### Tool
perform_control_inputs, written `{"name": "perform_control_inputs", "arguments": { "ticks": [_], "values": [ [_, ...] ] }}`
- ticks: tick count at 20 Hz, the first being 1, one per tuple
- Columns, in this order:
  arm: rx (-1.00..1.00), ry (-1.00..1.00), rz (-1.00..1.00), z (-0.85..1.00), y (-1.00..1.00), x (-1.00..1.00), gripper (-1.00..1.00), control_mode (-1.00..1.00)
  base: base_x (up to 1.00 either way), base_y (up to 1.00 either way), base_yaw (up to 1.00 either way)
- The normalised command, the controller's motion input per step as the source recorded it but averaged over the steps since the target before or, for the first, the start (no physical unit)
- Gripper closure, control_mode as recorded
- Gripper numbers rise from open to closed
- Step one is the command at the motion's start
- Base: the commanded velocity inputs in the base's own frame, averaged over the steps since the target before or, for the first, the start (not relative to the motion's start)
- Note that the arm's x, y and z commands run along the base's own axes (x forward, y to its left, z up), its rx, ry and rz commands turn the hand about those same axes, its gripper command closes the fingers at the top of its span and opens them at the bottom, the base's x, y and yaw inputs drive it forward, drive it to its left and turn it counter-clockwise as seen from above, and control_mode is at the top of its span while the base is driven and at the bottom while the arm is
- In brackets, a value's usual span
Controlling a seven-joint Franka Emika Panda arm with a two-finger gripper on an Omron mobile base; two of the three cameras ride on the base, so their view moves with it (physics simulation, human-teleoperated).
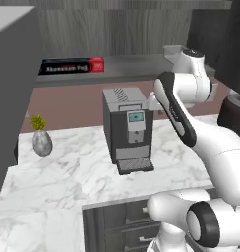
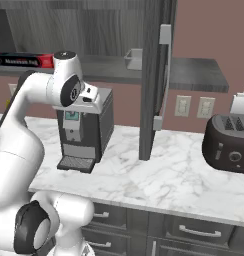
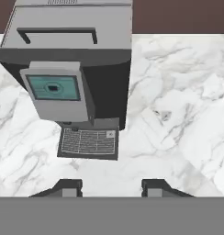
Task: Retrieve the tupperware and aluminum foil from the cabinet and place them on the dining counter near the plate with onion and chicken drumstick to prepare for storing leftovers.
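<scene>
cabinet (image 2: 109, 30): aluminum foil (image 1: 72, 66), tupperware (image 2: 134, 58) on shelf | gripper (image 3: 111, 187): apart, empty

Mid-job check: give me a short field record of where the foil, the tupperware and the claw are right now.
aluminum foil: black carton lying flat on the open cabinet's shelf, left part
tupperware: pale translucent box on the same shelf, right of the foil
claw: empty, jaws apart, looking down over the coffee machine
counter below: marble top with coffee machine, toaster and small plant vase
progress: neither item picked up yet
</scene>
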Motion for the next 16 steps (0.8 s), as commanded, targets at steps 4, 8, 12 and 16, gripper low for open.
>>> {"name": "perform_control_inputs", "arguments": {
  "ticks": [4, 8, 12, 16],
  "values": [
    [0.00, -0.34, 0.05, 0.05, -0.02, -0.17, -1.00, -1.00, 0.00, 0.00, 0.00],
    [0.00, -0.61, 0.09, 0.45, -0.01, -0.23, -1.00, -1.00, 0.00, 0.00, 0.00],
    [0.00, -0.60, 0.10, 0.41, 0.00, -0.19, -1.00, -1.00, 0.00, 0.00, 0.00],
    [0.00, -0.33, 0.15, 0.31, 0.08, -0.03, -1.00, -1.00, 0.00, 0.00, 0.00]
  ]
}}
